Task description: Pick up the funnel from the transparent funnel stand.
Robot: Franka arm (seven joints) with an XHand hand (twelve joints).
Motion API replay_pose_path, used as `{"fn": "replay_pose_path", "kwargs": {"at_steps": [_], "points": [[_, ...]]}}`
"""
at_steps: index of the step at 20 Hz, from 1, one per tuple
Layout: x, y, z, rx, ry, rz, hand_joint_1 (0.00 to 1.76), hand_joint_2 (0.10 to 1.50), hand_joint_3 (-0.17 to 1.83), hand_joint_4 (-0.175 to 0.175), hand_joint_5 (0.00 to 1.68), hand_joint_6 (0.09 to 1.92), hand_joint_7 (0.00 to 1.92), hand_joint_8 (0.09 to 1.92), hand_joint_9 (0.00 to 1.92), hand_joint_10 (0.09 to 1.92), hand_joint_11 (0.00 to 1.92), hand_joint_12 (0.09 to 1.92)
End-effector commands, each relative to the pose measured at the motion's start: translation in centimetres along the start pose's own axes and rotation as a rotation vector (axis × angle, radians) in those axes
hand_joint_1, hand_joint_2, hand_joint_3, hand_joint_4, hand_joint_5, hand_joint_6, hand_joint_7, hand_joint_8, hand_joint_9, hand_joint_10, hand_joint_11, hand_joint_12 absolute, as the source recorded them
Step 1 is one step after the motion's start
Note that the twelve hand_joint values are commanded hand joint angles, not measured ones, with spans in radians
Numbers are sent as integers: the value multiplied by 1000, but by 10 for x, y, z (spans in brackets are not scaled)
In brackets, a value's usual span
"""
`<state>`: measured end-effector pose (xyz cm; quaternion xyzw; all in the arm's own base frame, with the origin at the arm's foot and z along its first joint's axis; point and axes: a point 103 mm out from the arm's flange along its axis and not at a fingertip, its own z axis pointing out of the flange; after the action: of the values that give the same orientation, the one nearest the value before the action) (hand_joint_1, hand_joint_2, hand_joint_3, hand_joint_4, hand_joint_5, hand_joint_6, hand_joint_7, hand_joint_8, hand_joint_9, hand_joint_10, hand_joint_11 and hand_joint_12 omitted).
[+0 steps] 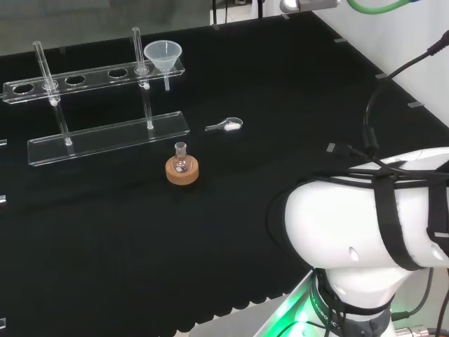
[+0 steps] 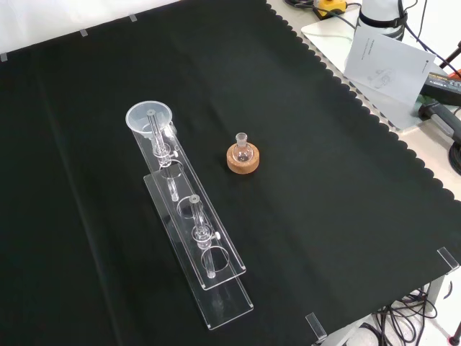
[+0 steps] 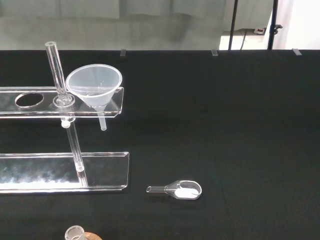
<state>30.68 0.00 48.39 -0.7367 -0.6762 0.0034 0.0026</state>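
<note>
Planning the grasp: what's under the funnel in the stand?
The funnel sits in the end hole of the transparent funnel stand. Its stem hangs free below the upper shelf, above the end of the base plate. Nothing is hidden underneath.

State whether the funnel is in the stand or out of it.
In: the funnel sits upright in the end hole of the stand, spout hanging below.
</note>
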Motion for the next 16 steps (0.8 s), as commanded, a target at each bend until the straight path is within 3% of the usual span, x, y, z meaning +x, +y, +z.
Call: {"fn": "replay_pose_path", "kwargs": {"at_steps": [1, 8, 16], "points": [[0, 0, 0, -8, -10, -2, 60, 1107, 332, 41, 209, 87, 10, 399, 138, 631, 24, 1373], [12, -1, -3, -22, -33, -6, 0, 1168, 361, 54, 202, 87, 0, 346, 112, 614, 0, 1363], [13, 11, 4, -13, -42, 36, 0, 1168, 360, 54, 206, 87, 0, 348, 118, 614, 0, 1361]]}}
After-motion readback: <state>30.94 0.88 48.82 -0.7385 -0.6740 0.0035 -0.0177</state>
